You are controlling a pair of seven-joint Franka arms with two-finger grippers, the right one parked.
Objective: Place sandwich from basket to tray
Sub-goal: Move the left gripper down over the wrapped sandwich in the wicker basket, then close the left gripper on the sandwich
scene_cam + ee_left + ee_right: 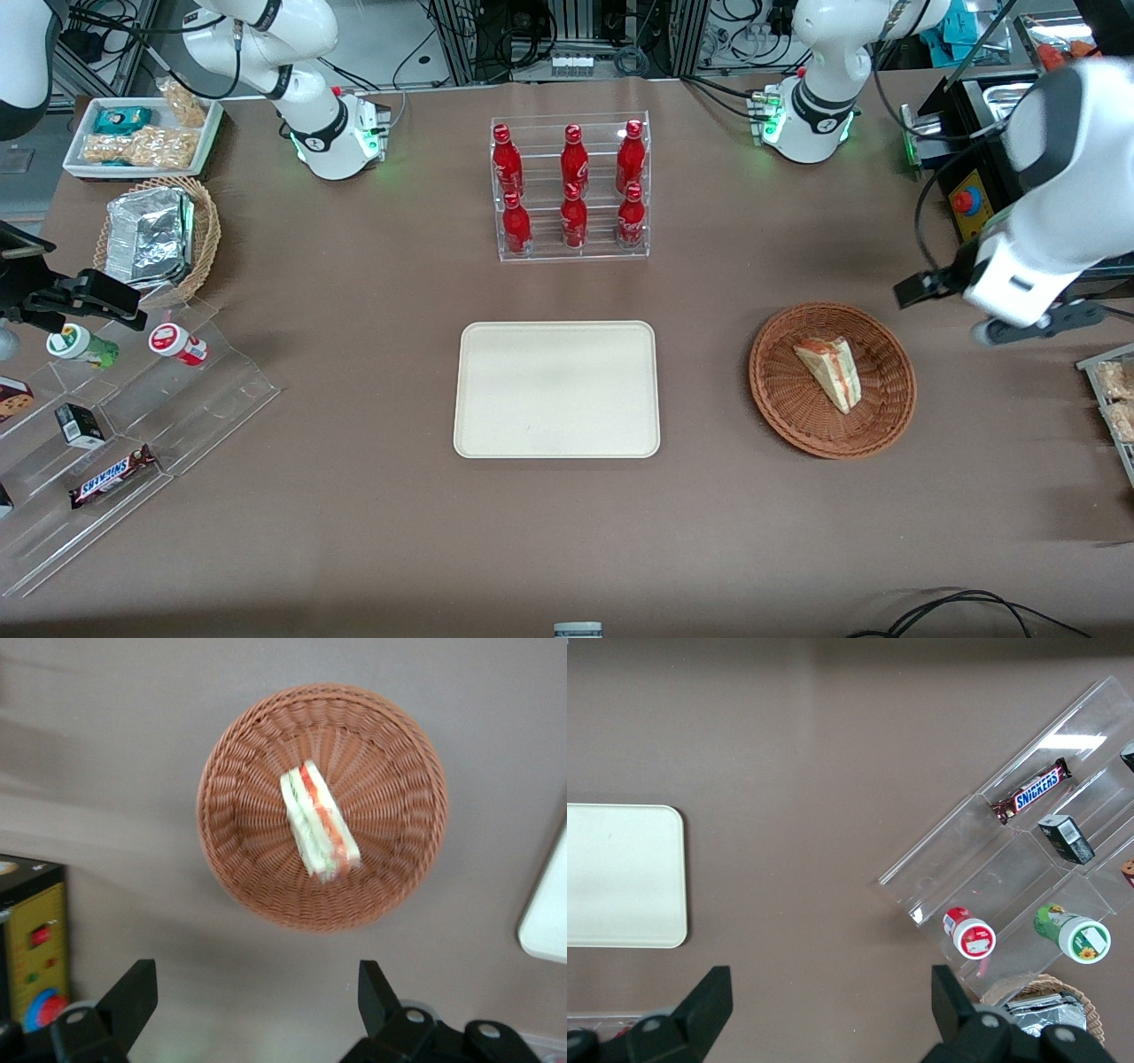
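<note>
Left wrist view: the released claw [252,1010] hangs above bare tabletop [106,771], near the reddish-brown wicker basket [239,753] cradling the clear-wrapped triangular sandwich [319,821], presumably lining up its descent.

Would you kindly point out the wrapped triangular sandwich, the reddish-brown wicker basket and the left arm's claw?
Wrapped triangular sandwich [831,372], front view, bread face.
Reddish-brown wicker basket [780,390], front view, inner weave.
Left arm's claw [257,1001], left wrist view, between open fingertips, above table beside basket.

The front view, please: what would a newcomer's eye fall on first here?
Probably the red bottles in their clear rack, farther from the camera than the bare cream tray. Next, the sandwich lying in the reddish-brown basket beside that tray, with the open gripper hovering above the table near the basket.
</note>
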